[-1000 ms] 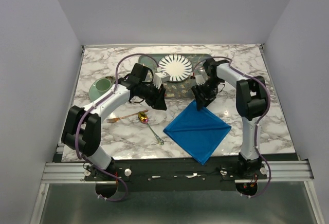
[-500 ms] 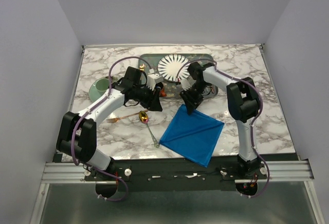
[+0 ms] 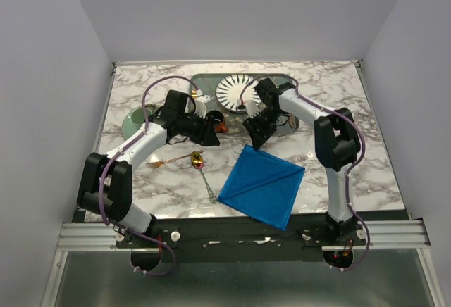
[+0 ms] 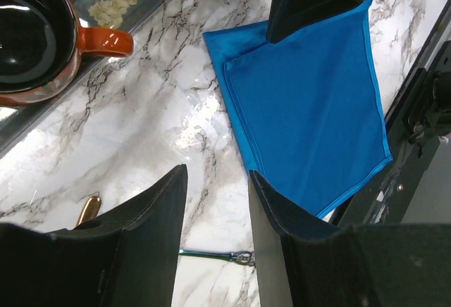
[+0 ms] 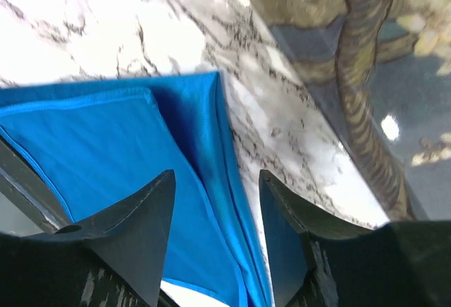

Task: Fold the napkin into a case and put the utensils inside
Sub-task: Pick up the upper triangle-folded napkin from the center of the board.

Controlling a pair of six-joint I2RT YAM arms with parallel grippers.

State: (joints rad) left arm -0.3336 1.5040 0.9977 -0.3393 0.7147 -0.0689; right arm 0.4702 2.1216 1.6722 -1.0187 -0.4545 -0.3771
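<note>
Two layers showing at the far corner of the bright blue plain cloth napkin [image 3: 262, 186], spread flat on the marble table [image 3: 373, 110] on the arms' side of the grey-green patterned tray [image 3: 280, 84], that corner close to the tray's near edge. Directly above that corner, the right gripper [image 3: 256, 134]. Seen from the right wrist, napkin [image 5: 106, 138] filling the gap between the two black fingers [image 5: 134, 229], hem and corner in plain sight. Fingers standing apart, clamping nothing; impossible to tell whether the tips touch the cloth.

Off the tray's near-left end, the left gripper [image 3: 210, 135], apart from the napkin, beside a rust-orange mug with a dark inside [image 4: 28, 39] at the tray's edge. Likewise spread, marble and a spoon's thin handle seen below between its fingers [image 4: 141, 243], gripping nothing.

Slim copper-pink fork [image 3: 163, 161] and gold-bowled, thin-handled spoon [image 3: 197, 160] lying left of the tray and nearer the arms, touched by neither gripper.
</note>
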